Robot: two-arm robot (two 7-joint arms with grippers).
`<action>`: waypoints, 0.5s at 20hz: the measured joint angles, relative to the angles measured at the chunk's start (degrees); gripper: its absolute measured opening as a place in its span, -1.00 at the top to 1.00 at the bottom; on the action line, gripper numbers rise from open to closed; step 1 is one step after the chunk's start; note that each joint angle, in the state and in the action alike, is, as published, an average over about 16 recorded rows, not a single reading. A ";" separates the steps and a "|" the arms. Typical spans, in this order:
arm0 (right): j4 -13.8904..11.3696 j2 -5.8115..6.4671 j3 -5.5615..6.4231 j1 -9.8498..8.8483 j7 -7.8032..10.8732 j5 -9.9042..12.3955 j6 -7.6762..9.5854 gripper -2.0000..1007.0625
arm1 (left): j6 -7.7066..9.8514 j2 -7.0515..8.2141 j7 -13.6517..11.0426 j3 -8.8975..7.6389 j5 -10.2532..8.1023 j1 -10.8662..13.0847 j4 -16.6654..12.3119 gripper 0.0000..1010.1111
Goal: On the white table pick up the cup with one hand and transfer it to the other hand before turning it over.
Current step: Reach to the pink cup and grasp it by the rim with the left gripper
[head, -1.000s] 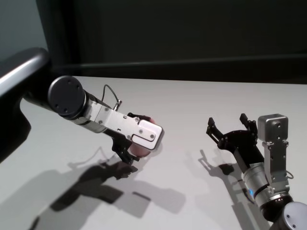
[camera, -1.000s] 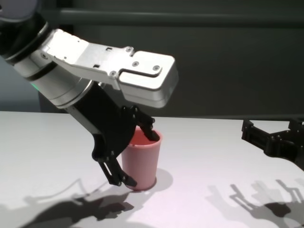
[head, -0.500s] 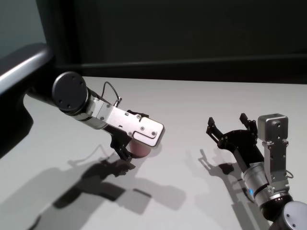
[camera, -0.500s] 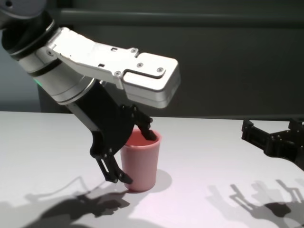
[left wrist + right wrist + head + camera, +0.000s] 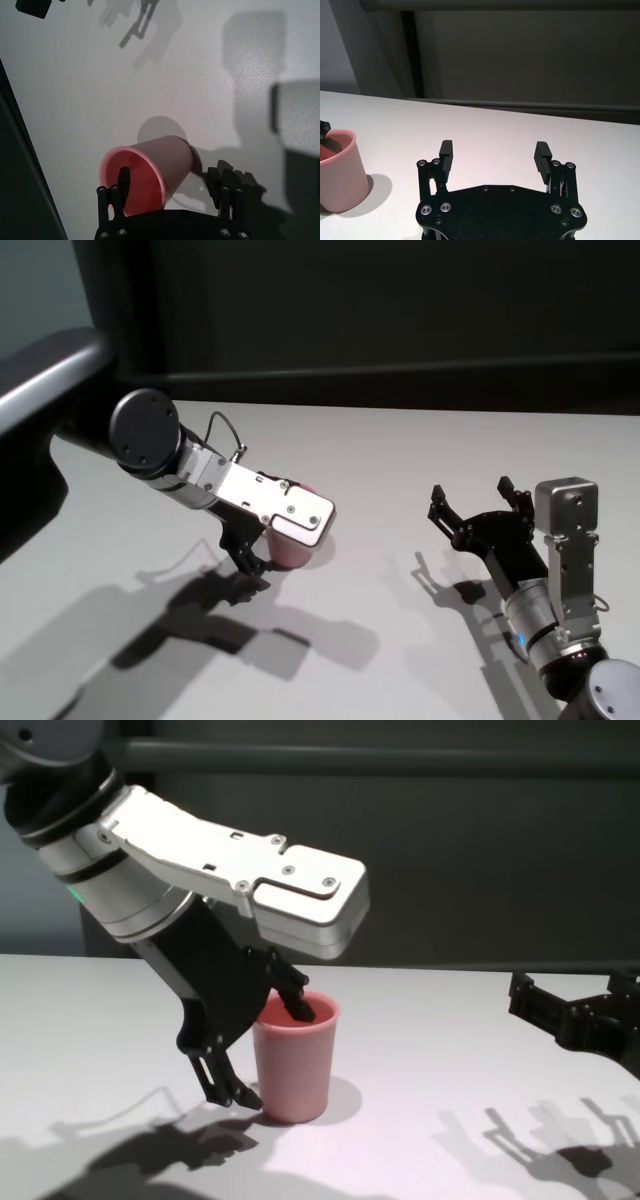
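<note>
- Toward the left side of the white table [image 5: 400, 450], well back from its near edge, the cup [image 5: 293, 1058] stands upright on its narrow base, mouth up.
- Over it, the left gripper [image 5: 262, 1050] comes down at a slant from the left, straddling the cup's left wall.
- One finger [image 5: 123, 181] dips inside the pink rim; the other set [image 5: 222, 182] sits outside the wall, its tips low by the base.
- Its prongs are apart, and a gap shows between the outer finger and the cup, so nothing is clamped.
- Toward the right side of the table, the right gripper [image 5: 493, 154] hovers well apart from the cup, fingers spread wide with nothing between them.
- Seen from the right wrist, the cup [image 5: 337, 170] sits off to one side, with a black fingertip hooked over its rim.
</note>
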 joint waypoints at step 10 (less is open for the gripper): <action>0.00 0.00 0.00 0.00 0.00 0.00 0.00 -0.99 | -0.12 -0.33 -0.15 1.49 -0.66 -1.33 1.51 -0.80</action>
